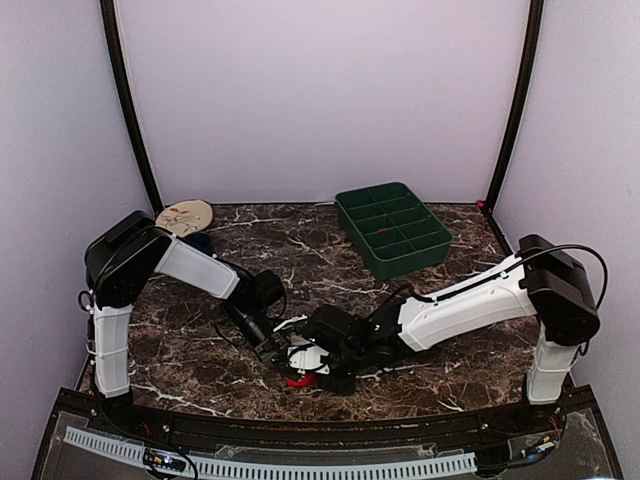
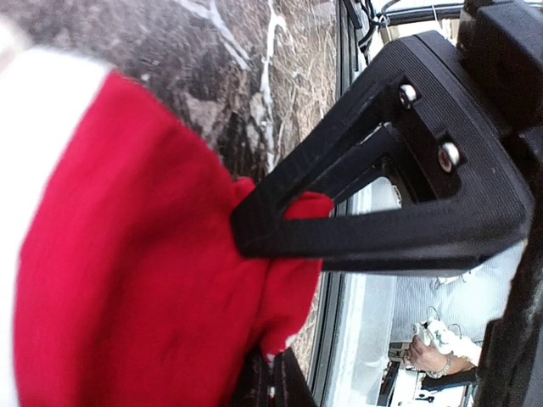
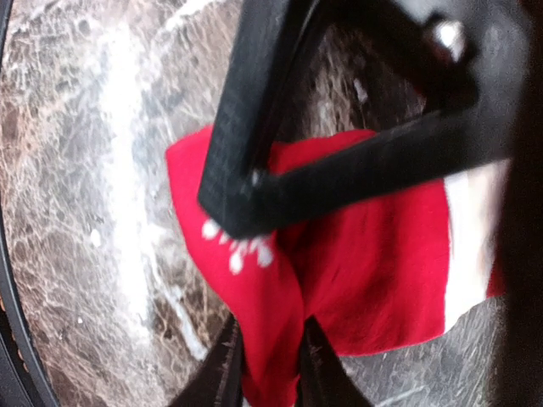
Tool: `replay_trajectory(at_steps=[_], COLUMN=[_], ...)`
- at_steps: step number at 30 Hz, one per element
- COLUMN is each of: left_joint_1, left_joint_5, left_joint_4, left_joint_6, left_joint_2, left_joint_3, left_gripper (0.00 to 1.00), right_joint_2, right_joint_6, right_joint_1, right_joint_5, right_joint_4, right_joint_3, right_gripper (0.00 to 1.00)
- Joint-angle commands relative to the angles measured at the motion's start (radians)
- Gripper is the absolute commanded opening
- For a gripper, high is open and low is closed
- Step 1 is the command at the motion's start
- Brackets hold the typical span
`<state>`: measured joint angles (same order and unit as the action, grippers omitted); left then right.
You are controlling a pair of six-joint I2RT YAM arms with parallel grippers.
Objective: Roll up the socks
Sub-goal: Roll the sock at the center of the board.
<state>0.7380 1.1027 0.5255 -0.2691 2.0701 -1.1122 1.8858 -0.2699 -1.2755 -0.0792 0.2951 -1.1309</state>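
Note:
Red socks point(image 1: 297, 380) lie bunched on the marble table near its front edge, mostly hidden under both grippers. In the left wrist view the red fabric point(image 2: 144, 280) has a white band on its left, and my left gripper point(image 2: 263, 305) is shut on a corner of it. In the right wrist view the sock point(image 3: 373, 271) shows a white speckled mark and a white band at the right. A fold of it runs between the fingers of my right gripper point(image 3: 254, 288), which is part open. The two grippers point(image 1: 300, 358) meet tip to tip over the socks.
A green tray point(image 1: 392, 230) with compartments stands at the back right. A round wooden disc point(image 1: 185, 216) lies at the back left with a dark blue item point(image 1: 200, 243) beside it. The table's front rail point(image 1: 300, 425) runs just below the socks.

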Motion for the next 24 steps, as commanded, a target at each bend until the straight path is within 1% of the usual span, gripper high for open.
replay_trajectory(at_steps=[1,3,7,15,24], left_joint_1=[-0.019,-0.021,-0.021,-0.021,-0.021], left_joint_5=[-0.008,-0.008,-0.005,-0.001,0.006], left_joint_4=[0.011,0.009,0.007,0.007,0.006], left_joint_6=[0.005,0.009,0.011,0.013,0.013], left_joint_2=[-0.011,-0.010,-0.010,-0.003,0.002], left_joint_3=[-0.015,-0.014,-0.010,-0.011,-0.013], left_gripper=[0.01,0.01,0.01,0.01,0.01], right_joint_2=[-0.041,-0.047,-0.055,-0.062,-0.064], right_joint_6=[0.026,0.030,0.031,0.028,0.021], right_joint_1=[0.004,0.003,0.004,0.002,0.003], right_joint_5=[-0.005,-0.005,-0.005,0.000,-0.008], right_joint_4=[0.011,0.009,0.007,0.004,0.008], right_joint_3=[0.033,0.037,0.039,0.035,0.018], right_gripper=[0.22,0.25,0.26,0.25,0.27])
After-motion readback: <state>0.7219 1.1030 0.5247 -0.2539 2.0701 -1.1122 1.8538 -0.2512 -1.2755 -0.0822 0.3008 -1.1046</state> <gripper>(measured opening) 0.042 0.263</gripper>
